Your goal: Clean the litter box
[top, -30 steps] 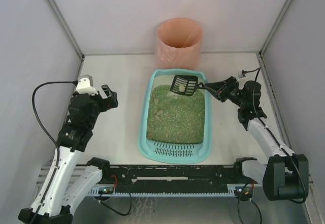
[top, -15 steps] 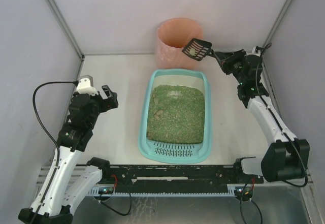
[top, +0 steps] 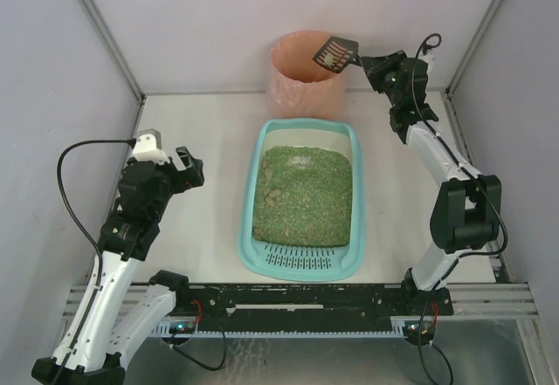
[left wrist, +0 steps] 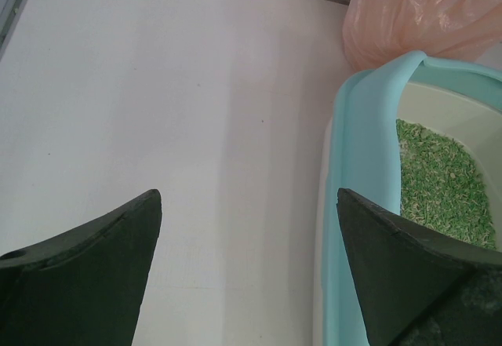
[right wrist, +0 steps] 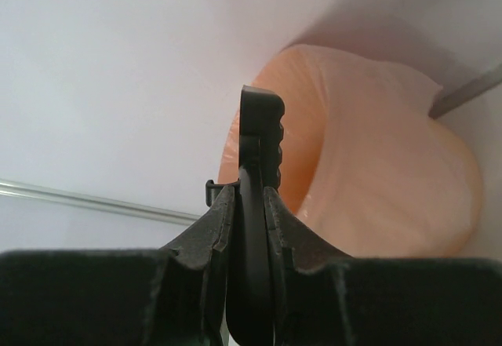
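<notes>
Top view with both wrist views. The right gripper (top: 367, 60) is closed tightly on the handle of a small black slotted scoop (top: 335, 53). In the right wrist view its two fingers (right wrist: 216, 232) press against either side of the scoop (right wrist: 261, 138), which is seen edge-on between them. The arm is stretched toward the back of the table (top: 201, 132), and it holds the scoop head in the air at the right side of the mouth of the round pink-orange bin (top: 297, 88). The scoop appears apart from the bin; a pale clump lies on it.

The left gripper (top: 189, 168) stands wide open and holds nothing. In the left wrist view its dark fingertips (left wrist: 102, 244) hang apart, one seen against bare table (left wrist: 157, 87), the other against the teal rim of the litter box.

The litter box (top: 253, 180) lies flat at mid-table, in front of the bin and well apart from the raised scoop, nearer the arm bases. Green-brown granules (top: 306, 193) fill it. Its slotted grate (top: 301, 258) is at the near end. The left gripper (left wrist: 247, 205) is just beside the teal rim (left wrist: 365, 165) of the box, on its left. Granules (left wrist: 439, 181) and the bin (left wrist: 423, 16) show beyond that rim.
</notes>
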`<control>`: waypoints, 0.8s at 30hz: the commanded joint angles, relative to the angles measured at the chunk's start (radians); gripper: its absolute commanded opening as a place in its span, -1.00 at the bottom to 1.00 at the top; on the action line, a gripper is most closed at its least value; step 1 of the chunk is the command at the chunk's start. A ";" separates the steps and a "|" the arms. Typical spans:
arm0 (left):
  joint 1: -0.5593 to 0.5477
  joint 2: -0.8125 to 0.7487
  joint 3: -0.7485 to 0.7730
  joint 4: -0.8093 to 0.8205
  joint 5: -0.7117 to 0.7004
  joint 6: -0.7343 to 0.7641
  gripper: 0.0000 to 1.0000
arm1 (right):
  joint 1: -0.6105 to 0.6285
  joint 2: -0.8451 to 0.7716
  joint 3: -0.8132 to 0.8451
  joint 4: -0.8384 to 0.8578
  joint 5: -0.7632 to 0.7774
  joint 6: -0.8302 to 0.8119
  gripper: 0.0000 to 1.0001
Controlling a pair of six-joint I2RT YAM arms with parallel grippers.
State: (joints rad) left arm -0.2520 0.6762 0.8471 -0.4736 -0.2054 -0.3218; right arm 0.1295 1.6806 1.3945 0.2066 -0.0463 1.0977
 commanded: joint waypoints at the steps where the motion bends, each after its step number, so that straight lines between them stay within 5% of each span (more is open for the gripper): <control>1: 0.008 -0.008 0.000 0.026 0.011 0.011 0.91 | 0.023 0.043 0.166 0.027 -0.014 -0.193 -1.00; 9: 0.009 -0.003 0.000 0.026 0.017 0.010 0.91 | 0.078 0.204 0.544 -0.230 -0.224 -0.668 -1.00; 19: 0.009 0.009 0.002 0.026 0.031 0.010 0.90 | 0.167 0.280 0.786 -0.448 -0.001 -1.112 -1.00; 24: 0.008 0.009 0.002 0.027 0.032 0.012 0.90 | 0.214 0.245 0.786 -0.447 0.081 -1.193 -1.00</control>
State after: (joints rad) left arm -0.2516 0.6872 0.8471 -0.4736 -0.1947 -0.3218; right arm 0.3119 1.9598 2.1426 -0.2207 -0.0628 0.0483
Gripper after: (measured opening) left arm 0.952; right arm 0.149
